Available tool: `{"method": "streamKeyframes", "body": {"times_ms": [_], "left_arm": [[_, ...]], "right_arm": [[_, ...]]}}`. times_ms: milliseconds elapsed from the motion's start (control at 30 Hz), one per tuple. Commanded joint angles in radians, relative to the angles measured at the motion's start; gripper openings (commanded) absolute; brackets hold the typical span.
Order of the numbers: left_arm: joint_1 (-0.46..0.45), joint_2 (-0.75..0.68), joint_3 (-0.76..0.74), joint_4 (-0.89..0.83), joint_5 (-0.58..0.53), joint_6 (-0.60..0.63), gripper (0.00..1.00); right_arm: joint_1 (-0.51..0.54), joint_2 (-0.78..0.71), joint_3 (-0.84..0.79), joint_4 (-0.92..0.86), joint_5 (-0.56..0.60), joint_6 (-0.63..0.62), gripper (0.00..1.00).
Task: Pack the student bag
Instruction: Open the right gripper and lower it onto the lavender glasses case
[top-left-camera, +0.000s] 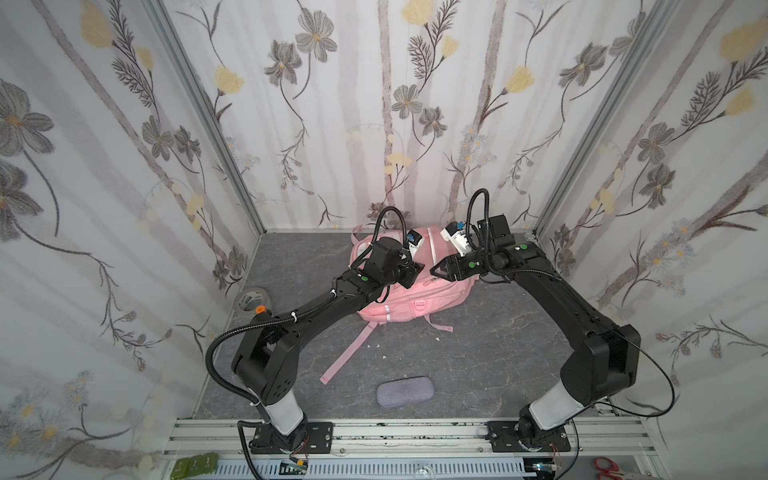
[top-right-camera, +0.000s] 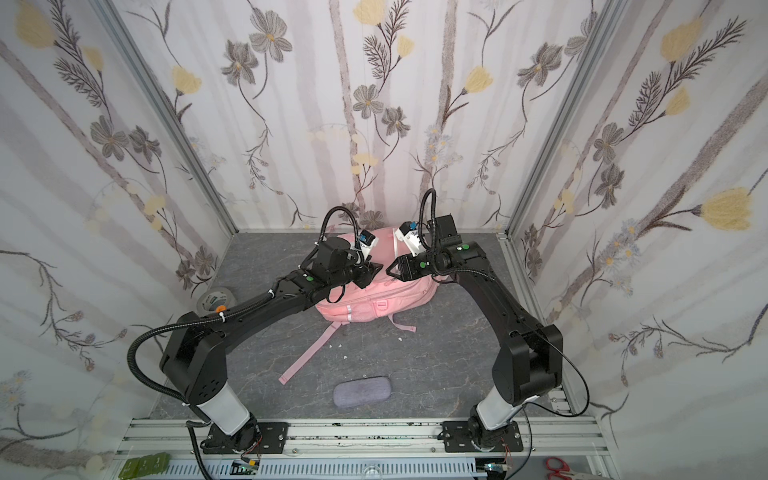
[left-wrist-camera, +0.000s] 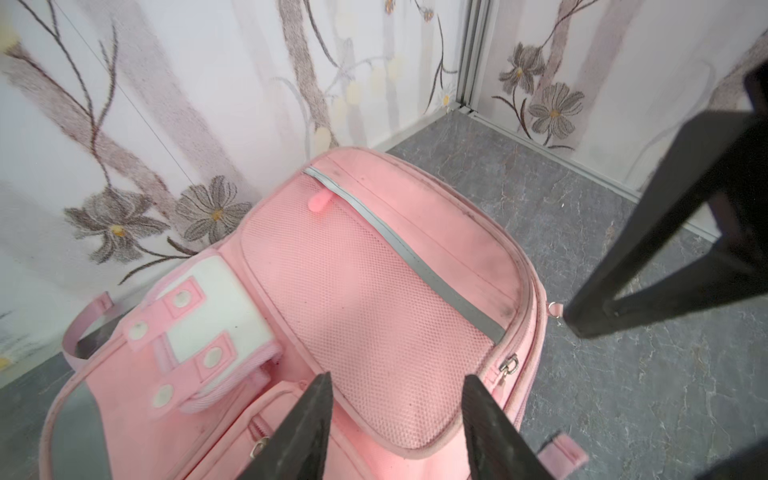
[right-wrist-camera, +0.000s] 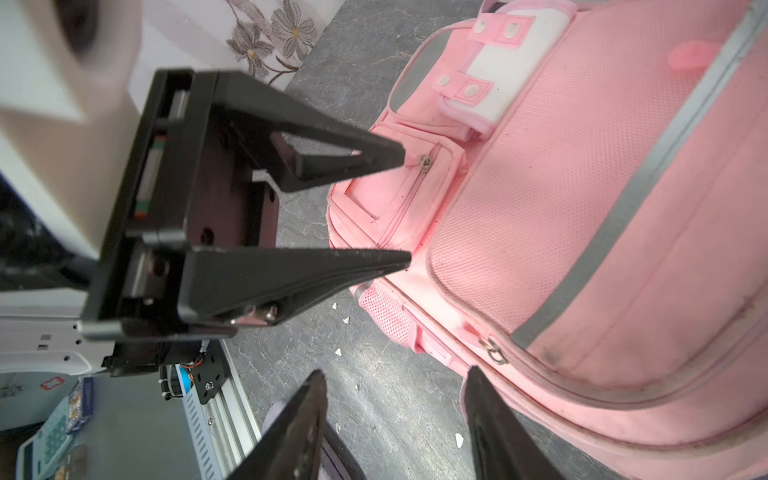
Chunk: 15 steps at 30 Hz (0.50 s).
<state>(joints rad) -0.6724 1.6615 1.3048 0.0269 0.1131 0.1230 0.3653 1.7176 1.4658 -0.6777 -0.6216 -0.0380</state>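
Pink fabric fills the middle of both top views: the student bag (top-left-camera: 415, 305) lies flat, front panel up, on the grey marbled floor (top-left-camera: 498, 353), its top end toward the back wall and one loose strap (top-left-camera: 347, 353) trailing toward the lower centre. My left gripper (top-left-camera: 417, 268) and my right gripper (top-left-camera: 435, 271) hang just above it, tips pointed at each other and close together, each with its jaws clearly parted and nothing between them. I judge this facing pose a ready stance over the curved main zip, whose metal pulls (left-wrist-camera: 509, 368) sit at the lower right of the left wrist view; the zip looks closed, so opening it seems the step in hand. A grey oblong pouch (top-left-camera: 405, 391) lies well apart at lower centre, outside the bag, probably awaiting packing. A tape roll (top-left-camera: 252, 300) rests at the left edge of the floor, and small white flecks dot the surface. Floral wallpaper (top-left-camera: 124, 166) covers three walls, joined by aluminium posts (top-left-camera: 202, 104); my arms are bolted to a rail (top-left-camera: 415, 432) along the bottom edge.
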Motion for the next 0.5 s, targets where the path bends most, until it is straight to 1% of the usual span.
{"method": "streamKeyframes", "body": {"times_ms": [0, 100, 133, 200, 233, 267, 300, 400, 467], "left_arm": [[0.001, -0.037, -0.011, 0.021, -0.005, -0.006, 0.6], [0.002, -0.07, -0.018, 0.007, -0.016, -0.011, 0.62], [0.001, -0.08, -0.023, 0.002, -0.024, -0.013, 0.62], [0.001, -0.111, -0.038, -0.007, -0.051, -0.017, 0.62], [0.0, -0.127, -0.047, -0.011, -0.064, -0.018, 0.63], [0.001, -0.146, -0.061, -0.014, -0.078, -0.02, 0.63], [0.001, -0.171, -0.076, -0.016, -0.088, -0.021, 0.65], [0.001, -0.237, -0.123, -0.035, -0.094, -0.011, 0.72], [0.0, -0.281, -0.156, -0.054, -0.11, -0.008, 0.73]], "right_arm": [[0.049, -0.06, -0.055, 0.004, 0.053, -0.135, 0.55], [0.124, -0.114, -0.129, -0.003, 0.064, -0.264, 0.56], [0.149, -0.154, -0.15, -0.006, 0.07, -0.306, 0.56], [0.237, -0.212, -0.216, -0.001, 0.123, -0.407, 0.63], [0.277, -0.239, -0.251, 0.006, 0.144, -0.45, 0.64], [0.33, -0.271, -0.295, 0.021, 0.168, -0.497, 0.68], [0.382, -0.303, -0.334, 0.045, 0.19, -0.539, 0.72], [0.508, -0.362, -0.455, 0.146, 0.226, -0.558, 0.8], [0.553, -0.354, -0.486, 0.171, 0.234, -0.541, 0.81]]}}
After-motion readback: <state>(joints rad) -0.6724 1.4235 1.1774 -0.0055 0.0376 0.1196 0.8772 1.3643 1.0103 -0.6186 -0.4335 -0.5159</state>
